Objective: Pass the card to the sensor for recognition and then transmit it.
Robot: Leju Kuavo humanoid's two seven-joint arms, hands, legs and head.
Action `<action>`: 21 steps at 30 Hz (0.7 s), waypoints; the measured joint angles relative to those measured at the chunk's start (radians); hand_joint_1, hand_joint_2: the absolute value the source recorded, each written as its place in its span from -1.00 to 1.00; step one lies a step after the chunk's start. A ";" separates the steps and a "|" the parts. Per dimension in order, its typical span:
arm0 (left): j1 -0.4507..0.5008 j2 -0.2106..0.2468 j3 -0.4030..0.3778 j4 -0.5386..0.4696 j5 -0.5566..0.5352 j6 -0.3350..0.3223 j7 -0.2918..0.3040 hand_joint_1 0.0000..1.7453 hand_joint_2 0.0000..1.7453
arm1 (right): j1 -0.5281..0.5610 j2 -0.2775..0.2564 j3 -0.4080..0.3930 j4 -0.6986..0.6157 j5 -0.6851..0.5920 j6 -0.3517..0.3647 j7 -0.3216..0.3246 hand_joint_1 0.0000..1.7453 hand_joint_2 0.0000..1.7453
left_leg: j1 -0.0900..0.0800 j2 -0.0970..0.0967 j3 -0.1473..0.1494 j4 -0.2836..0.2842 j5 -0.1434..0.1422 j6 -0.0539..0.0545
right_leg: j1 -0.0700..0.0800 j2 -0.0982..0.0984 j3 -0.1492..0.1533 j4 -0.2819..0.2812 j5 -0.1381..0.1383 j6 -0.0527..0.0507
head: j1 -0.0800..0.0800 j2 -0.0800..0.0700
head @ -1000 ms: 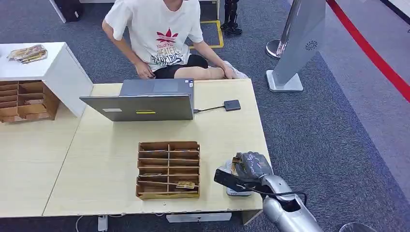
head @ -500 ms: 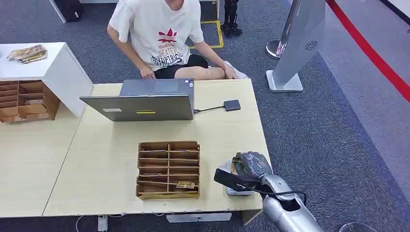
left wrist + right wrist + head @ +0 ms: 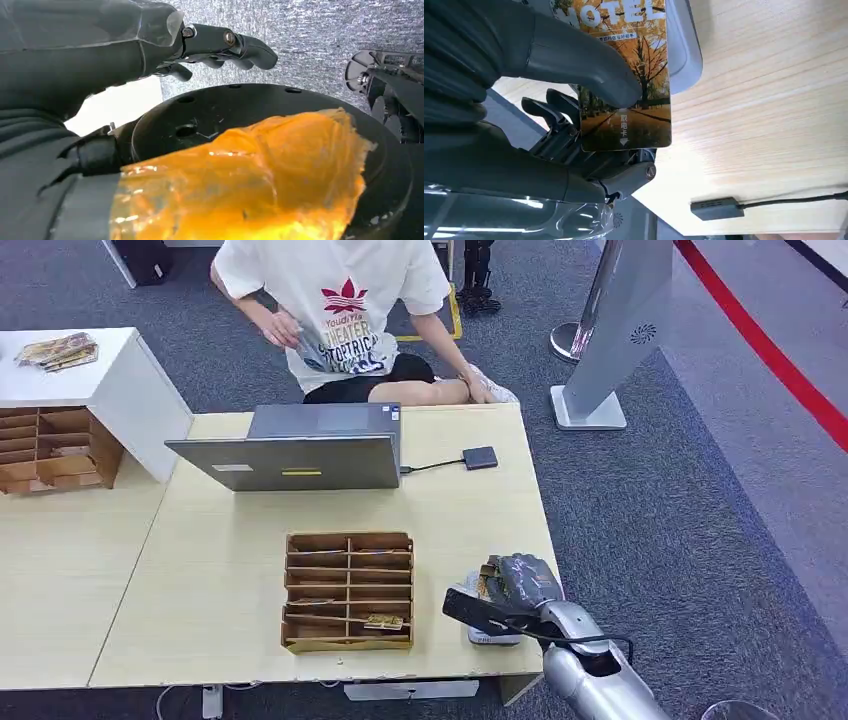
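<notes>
Head view: high on the body, facing forward and down across the pale wood-grain worktop (image 3: 200,570) toward the grey open laptop (image 3: 300,455) at the far side. Right wrist view: close behind the right hand (image 3: 574,125), turned on its side, very near the autumn-tree printed card (image 3: 629,90), over the same worktop (image 3: 764,115); shared with the head view, also the small dark square reader on its cable (image 3: 480,458) (image 3: 716,208). Left wrist view: close behind the left hand (image 3: 220,47), facing down at grey speckled carpet (image 3: 320,35).
</notes>
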 joint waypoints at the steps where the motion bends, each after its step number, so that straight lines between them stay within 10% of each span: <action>1: 0.000 0.000 0.000 0.000 0.000 0.000 0.000 -1.00 -1.00 | 0.000 0.000 0.000 0.000 0.000 0.000 0.000 1.00 1.00 | 0.000 0.000 0.000 0.000 0.000 0.000 | 0.000 0.000 0.000 0.000 0.000 0.000 | 0.000 0.000; 21: 0.000 0.000 0.000 0.000 -0.001 0.001 -0.001 -1.00 -1.00 | -0.002 0.000 0.001 0.002 0.000 0.000 0.000 1.00 1.00 | 0.000 0.000 0.000 0.000 0.000 0.000 | 0.000 0.000 0.000 0.000 0.000 0.000 | 0.000 0.000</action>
